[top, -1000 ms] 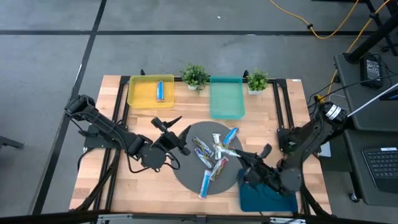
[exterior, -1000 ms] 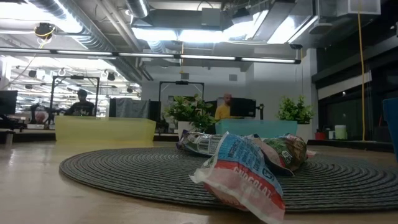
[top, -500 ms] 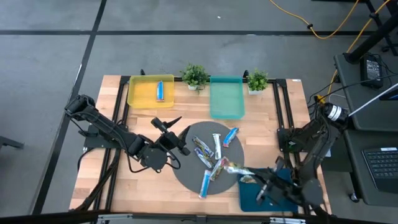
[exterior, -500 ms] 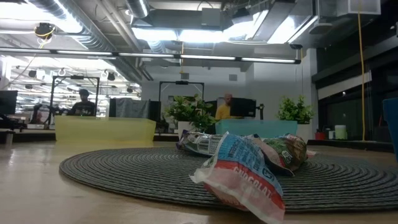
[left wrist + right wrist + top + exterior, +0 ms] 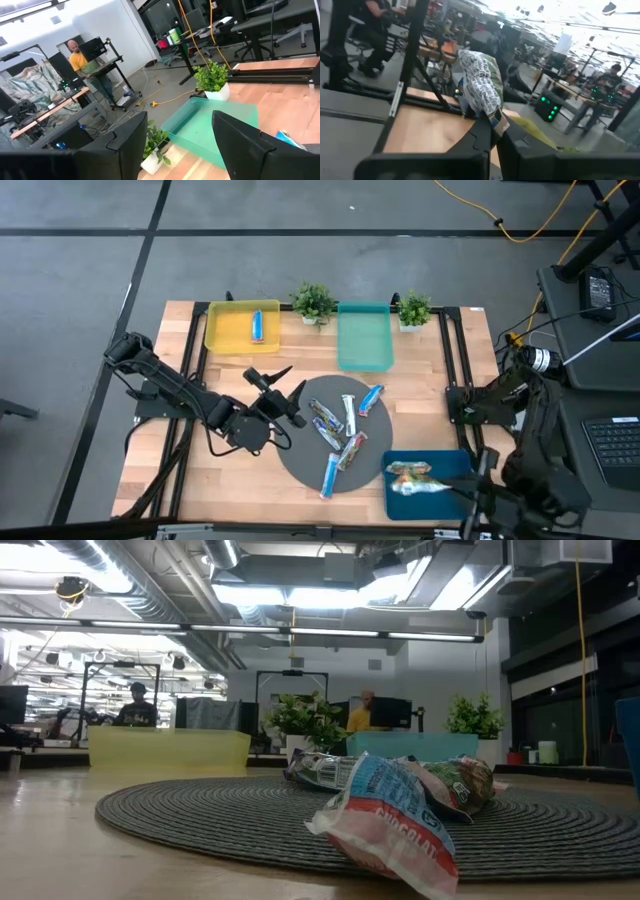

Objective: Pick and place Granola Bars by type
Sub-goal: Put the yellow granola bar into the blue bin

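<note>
From the high view, the sorting by type is seen part done: one blue bar (image 5: 256, 326) lies in the yellow tray (image 5: 225, 330), the green tray (image 5: 364, 345) holds none, and several Granola Bars (image 5: 340, 435) are left in a loose heap on the round grey mat (image 5: 300, 455). A green-marked bar (image 5: 415, 477) is held over the blue tray (image 5: 440, 500), pinched at one end by the right gripper (image 5: 462, 488), presumably for release there. The left gripper (image 5: 285, 395) is kept spread wide beside the mat, empty.

In the low view, a red-and-white bar (image 5: 385, 825) is seen lying nearest on the mat.

In the left wrist view, nothing is seen between the parted fingers (image 5: 245, 145).

In the right wrist view, the wrapper is seen clamped tightly.
</note>
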{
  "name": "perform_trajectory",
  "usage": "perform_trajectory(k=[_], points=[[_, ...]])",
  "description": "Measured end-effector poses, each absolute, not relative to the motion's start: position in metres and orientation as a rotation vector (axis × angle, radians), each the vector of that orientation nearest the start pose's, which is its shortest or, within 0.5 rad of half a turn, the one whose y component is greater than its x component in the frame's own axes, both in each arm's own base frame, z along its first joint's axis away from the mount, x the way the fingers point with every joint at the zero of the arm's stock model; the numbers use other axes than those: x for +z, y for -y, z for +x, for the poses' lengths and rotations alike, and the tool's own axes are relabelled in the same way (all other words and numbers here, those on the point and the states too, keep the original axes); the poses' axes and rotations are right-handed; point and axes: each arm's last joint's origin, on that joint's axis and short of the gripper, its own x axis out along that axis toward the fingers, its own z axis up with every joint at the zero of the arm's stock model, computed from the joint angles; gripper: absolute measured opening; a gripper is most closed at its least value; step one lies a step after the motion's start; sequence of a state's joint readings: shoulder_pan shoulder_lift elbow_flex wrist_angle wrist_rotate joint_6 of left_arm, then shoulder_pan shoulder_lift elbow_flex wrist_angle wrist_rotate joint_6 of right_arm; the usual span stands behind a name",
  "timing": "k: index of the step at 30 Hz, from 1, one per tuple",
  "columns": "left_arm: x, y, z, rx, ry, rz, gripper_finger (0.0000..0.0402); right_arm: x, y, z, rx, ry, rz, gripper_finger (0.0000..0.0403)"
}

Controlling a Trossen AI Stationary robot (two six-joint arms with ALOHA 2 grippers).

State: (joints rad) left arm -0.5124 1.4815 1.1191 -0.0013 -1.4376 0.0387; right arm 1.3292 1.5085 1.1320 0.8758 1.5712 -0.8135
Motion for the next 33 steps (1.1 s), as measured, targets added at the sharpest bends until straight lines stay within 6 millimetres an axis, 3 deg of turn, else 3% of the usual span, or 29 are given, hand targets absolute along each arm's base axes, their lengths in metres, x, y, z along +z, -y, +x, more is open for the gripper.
perform_trajectory(k=[6,11,15,18,23,27,33], points=[[0.31,0.125,0.289,0.923,-0.234,0.349,0.0216,0.382,-0.302,0.102,-0.128,0.05,-0.255,0.0018],[0.31,0.122,0.291,0.932,-0.237,0.348,0.0212,0.382,-0.303,0.117,-0.021,0.131,-0.307,0.0018],[0.309,0.119,0.293,0.898,-0.245,0.341,0.0212,0.37,-0.292,0.148,0.124,0.102,-0.321,0.0018],[0.309,0.116,0.294,0.901,-0.247,0.339,0.0211,0.359,-0.27,0.183,0.277,-0.029,-0.25,0.0018],[0.309,0.115,0.295,0.887,-0.25,0.337,0.021,0.353,-0.229,0.221,0.223,-0.285,-0.264,0.0018],[0.308,0.117,0.295,0.861,-0.258,0.342,0.021,0.363,-0.208,0.218,0.197,-0.476,-0.229,0.0018],[0.305,0.116,0.294,0.862,-0.268,0.337,0.021,0.362,-0.191,0.193,0.07,-0.763,-0.121,0.002]])
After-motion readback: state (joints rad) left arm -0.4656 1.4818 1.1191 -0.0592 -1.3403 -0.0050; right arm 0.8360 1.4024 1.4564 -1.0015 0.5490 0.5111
